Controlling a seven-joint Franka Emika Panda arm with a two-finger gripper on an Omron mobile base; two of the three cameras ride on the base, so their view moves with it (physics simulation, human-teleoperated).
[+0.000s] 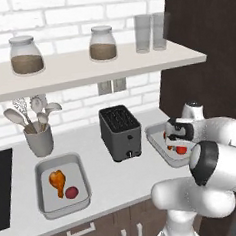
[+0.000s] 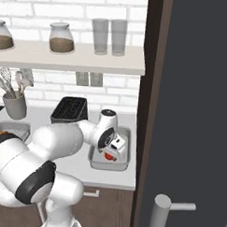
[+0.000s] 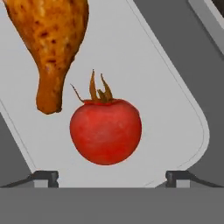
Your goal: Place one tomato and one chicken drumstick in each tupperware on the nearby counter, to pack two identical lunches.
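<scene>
Hand view: a red tomato [image 3: 106,131] with a dry brown stalk lies on the pale floor of a tupperware [image 3: 175,100], directly ahead of the jaws and between their two dark tips, which stand wide apart at either side of it and touch nothing. A browned chicken drumstick [image 3: 52,43] lies just beyond the tomato, its narrow bone end pointing toward the jaws and stopping close beside the fruit; whether the two touch cannot be told.

In the left base view the white arm reaches across the pale desk [image 1: 102,179], and the gripper [image 1: 178,144] hangs low over the right-hand tupperware [image 1: 155,137], where a patch of red shows beneath the hand. A dark toaster [image 1: 120,132] stands beside that container, on the side away from the dark cabinet wall. Well beyond the toaster from the jaws sits a second tupperware [image 1: 46,201], holding another drumstick [image 1: 58,182] and another tomato [image 1: 71,193] side by side. Behind it stands a grey holder of utensils [image 1: 39,139].

The right base view shows the gripper [image 2: 115,148] tipped down into the near tupperware [image 2: 123,162], with red and orange visible under it. Above the desk a shelf [image 1: 86,67] carries two lidded jars [image 1: 26,55] and two glasses [image 1: 151,32].
</scene>
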